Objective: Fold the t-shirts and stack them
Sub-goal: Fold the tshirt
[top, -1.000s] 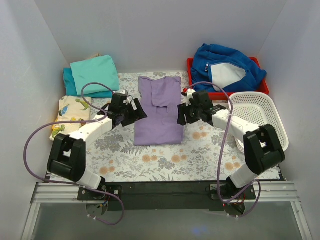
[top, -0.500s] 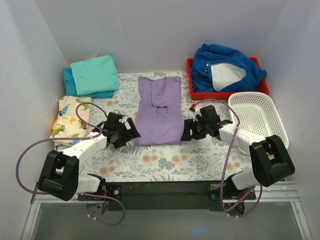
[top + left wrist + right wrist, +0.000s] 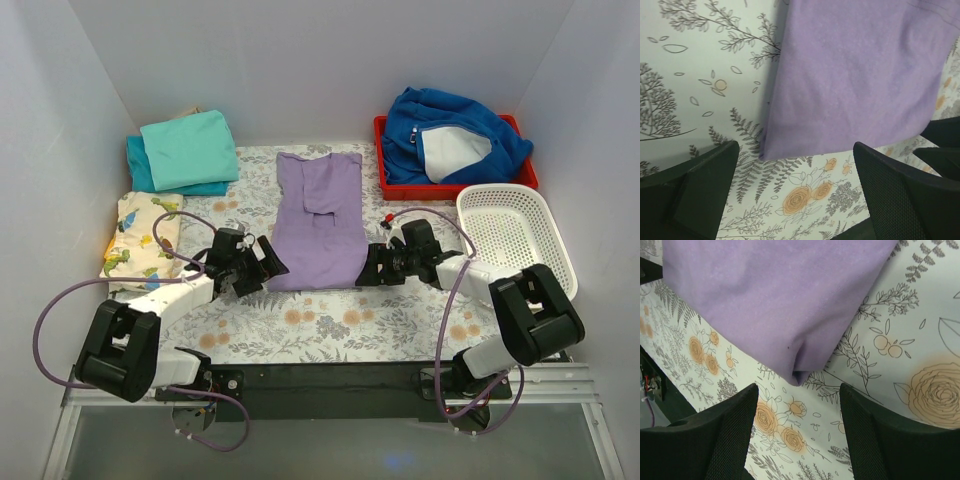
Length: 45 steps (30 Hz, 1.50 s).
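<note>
A: Place type?
B: Robot lab test cell, not a home. Plain white panels [image 3: 320, 70] box in the floral-covered table [image 3: 330, 325] on three sides.
A: Evidence at 6 o'clock?
B: Aluminium rail [image 3: 560, 400], black bar [image 3: 330, 378]. Left arm [image 3: 175, 288] and right arm [image 3: 470, 268] mounted there, purple cables [image 3: 36, 338] looping loose.
A: The laundry?
B: Reads as staged. Folded t-shirts [image 3: 190, 145] at 10, red tray [image 3: 440, 189] at 1, white basket [image 3: 520, 240] at 3.

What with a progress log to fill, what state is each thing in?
Lavender cotton t-shirt, flat, partly folded, unstacked.
Turquoise tee on darker teal tee, folded, stacked.
Royal-blue fleece jacket, heaped in red tray.
Left gripper, jaws open, empty.
Right gripper, jaws open, empty.
</note>
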Each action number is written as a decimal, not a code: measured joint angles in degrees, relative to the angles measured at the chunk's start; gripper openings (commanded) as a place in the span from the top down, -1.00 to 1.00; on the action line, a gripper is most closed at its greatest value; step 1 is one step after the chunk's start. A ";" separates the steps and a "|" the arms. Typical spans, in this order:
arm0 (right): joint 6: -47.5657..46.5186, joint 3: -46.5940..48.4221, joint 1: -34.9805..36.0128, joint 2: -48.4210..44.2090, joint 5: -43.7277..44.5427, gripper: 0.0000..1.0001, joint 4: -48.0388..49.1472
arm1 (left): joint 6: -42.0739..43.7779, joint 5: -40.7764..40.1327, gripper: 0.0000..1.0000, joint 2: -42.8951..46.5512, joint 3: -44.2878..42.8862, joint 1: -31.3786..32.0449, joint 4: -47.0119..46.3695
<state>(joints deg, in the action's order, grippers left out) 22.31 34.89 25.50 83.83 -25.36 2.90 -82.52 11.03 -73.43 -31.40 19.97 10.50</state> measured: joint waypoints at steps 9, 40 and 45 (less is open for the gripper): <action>2.93 0.07 -0.37 4.37 -4.87 -0.43 7.63 | -1.66 5.60 -0.58 -1.92 2.49 -0.02 -8.02; 6.01 -6.40 -0.50 4.92 -11.28 0.97 15.10 | -1.09 8.68 1.00 0.68 4.85 0.55 -1.31; 5.75 -10.36 1.60 -3.69 -11.02 0.97 9.77 | -4.35 8.96 1.00 12.37 6.43 5.40 5.16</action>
<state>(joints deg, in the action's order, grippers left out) 28.05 24.53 27.09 80.14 -36.38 12.67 -86.87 19.99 -61.06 -24.97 25.36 15.66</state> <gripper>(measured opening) 0.118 0.044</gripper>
